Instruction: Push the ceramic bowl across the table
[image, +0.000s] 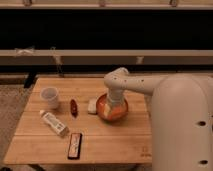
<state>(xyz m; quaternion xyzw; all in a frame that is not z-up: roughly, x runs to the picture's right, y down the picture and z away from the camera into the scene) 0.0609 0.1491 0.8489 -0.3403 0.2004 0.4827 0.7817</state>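
Gripper (114, 101) down in ceramic bowl (120, 114), state untellable; needed low, steady wall pressure toward 5 o'clock across table (110, 142).

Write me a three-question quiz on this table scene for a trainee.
1. True or false: the gripper is down at the ceramic bowl.
2. Which thing lies nearest the bowl? A) white cup B) pale block C) dark flat bar
3. How many things besides the bowl lie on the table?
Key: 1 true; 2 B; 3 five.
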